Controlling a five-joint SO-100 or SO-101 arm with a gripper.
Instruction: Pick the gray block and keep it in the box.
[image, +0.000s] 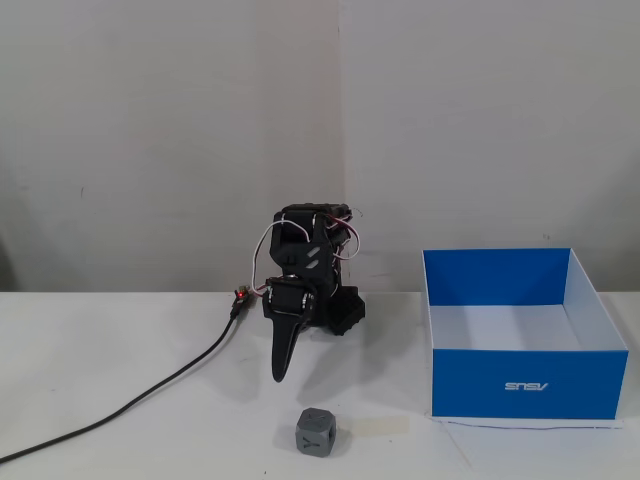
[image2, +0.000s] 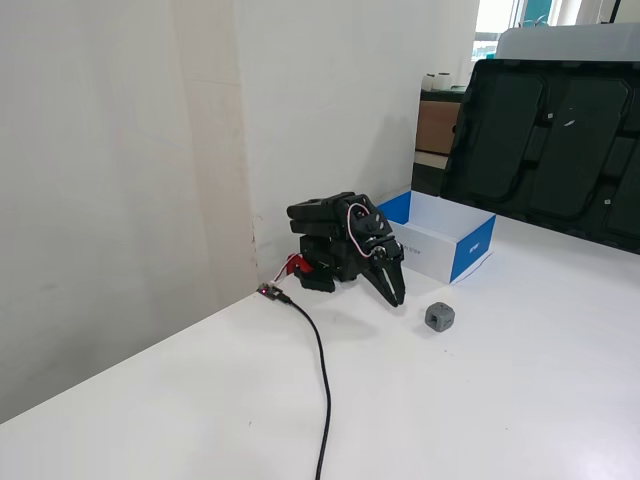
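Note:
The gray block (image: 316, 433) sits on the white table near the front edge in a fixed view, and shows as a small gray cube (image2: 439, 317) in the other. The blue box (image: 525, 383) stands to its right, open on top, white floor bare; it also shows behind the arm (image2: 470, 247). The black arm is folded against the wall. My gripper (image: 279, 375) points down at the table, fingers together, holding nothing, a short way behind and left of the block. It also shows in the other fixed view (image2: 397, 298).
A black cable (image: 140, 395) runs from the arm's base across the table to the left front. A white wall stands behind. A piece of pale tape (image: 380, 426) lies beside the block. A dark panel (image2: 545, 150) leans at the far right.

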